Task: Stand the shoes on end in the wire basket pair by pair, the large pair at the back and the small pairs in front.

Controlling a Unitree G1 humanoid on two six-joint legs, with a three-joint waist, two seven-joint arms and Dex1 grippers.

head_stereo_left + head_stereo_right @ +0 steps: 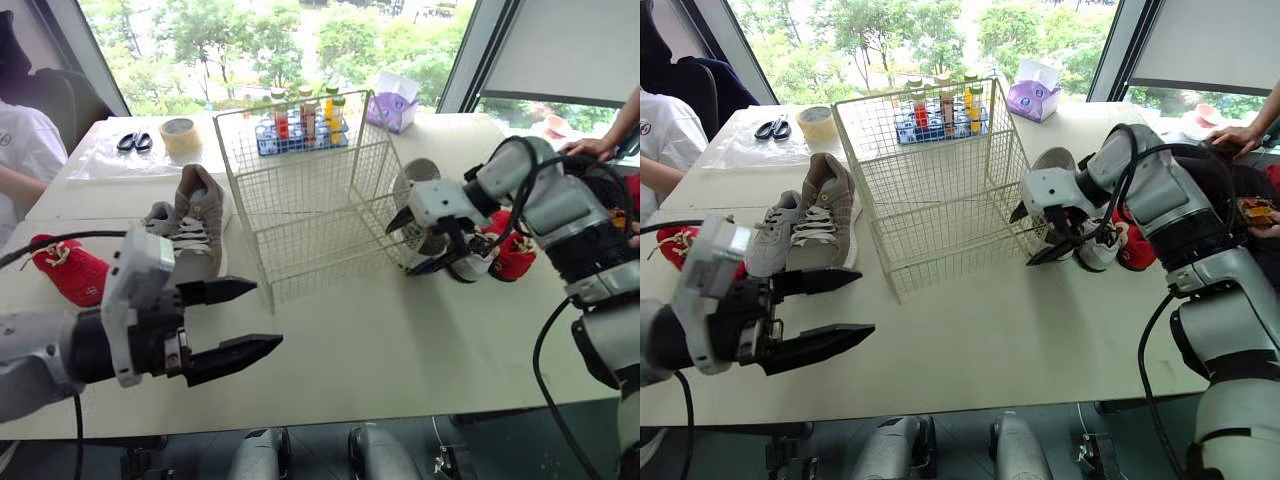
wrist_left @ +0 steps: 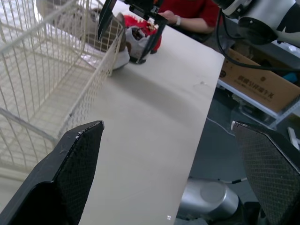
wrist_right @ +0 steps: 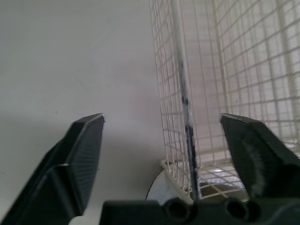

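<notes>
A white wire basket (image 1: pixel 300 190) stands mid-table. To its left lie a tan shoe (image 1: pixel 200 215) and a grey shoe (image 1: pixel 775 235), with a small red shoe (image 1: pixel 70 270) further left. My left gripper (image 1: pixel 235 320) hangs open in front of them, holding nothing. On the basket's right side are a large grey shoe (image 1: pixel 415 175), a small white shoe (image 1: pixel 470 262) and a small red shoe (image 1: pixel 515 255). There my right gripper (image 1: pixel 1025 240) is open, and in the right wrist view a corner wire of the basket (image 3: pixel 185 103) runs between its fingers.
Behind the basket stand a blue rack of bottles (image 1: pixel 300 125), a purple tissue box (image 1: pixel 392 105), a tape roll (image 1: pixel 180 133) and scissors (image 1: pixel 134 141). A person sits at the far left, and a person's hand (image 1: pixel 590 148) rests at the right. A cardboard box (image 2: pixel 260 82) is beside the table.
</notes>
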